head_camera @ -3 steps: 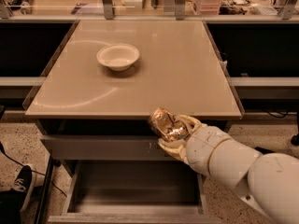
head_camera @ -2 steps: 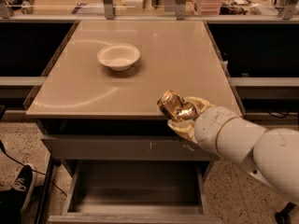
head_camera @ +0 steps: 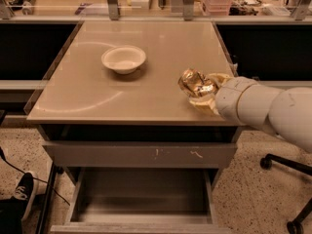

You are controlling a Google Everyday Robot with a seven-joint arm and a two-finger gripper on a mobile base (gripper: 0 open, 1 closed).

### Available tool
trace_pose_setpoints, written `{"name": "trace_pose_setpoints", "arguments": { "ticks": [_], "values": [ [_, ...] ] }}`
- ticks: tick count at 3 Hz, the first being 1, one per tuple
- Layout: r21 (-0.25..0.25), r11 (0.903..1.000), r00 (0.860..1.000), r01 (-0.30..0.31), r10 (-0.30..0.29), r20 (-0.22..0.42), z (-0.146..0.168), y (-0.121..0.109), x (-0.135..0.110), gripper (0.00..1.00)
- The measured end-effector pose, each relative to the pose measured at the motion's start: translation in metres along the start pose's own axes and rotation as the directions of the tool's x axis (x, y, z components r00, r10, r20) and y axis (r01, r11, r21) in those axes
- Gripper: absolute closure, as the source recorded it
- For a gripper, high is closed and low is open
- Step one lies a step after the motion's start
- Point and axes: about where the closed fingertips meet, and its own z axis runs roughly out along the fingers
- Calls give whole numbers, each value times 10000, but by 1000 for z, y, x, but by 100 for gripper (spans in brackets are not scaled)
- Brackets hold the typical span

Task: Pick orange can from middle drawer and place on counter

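Observation:
My gripper [head_camera: 202,90] is shut on the orange can [head_camera: 194,82], which looks crumpled, orange-brown with shiny metallic patches. It is held over the right part of the beige counter [head_camera: 146,87], near its right edge, a little above the surface. The white arm comes in from the right. The middle drawer [head_camera: 141,194] stands pulled open below the counter, its grey floor bare.
A white bowl [head_camera: 124,58] sits on the counter at the back left. A grey drawer front with white scratches [head_camera: 141,154] is above the open drawer. A shoe [head_camera: 22,191] and cable lie on the floor at left; chair legs [head_camera: 287,189] at right.
The gripper has lifted the can from the counter's front edge up and back to the right, over the counter top. The view has not shifted.

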Motion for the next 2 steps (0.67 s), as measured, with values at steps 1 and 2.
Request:
{"name": "trace_pose_setpoints", "arguments": {
  "ticks": [1,2],
  "values": [
    [-202,9993,9994,329,-330,-73,19,-4,-5,85],
    [-210,9992,9994,336,-338,-65,19,-3,-6,62]
  ]
}}
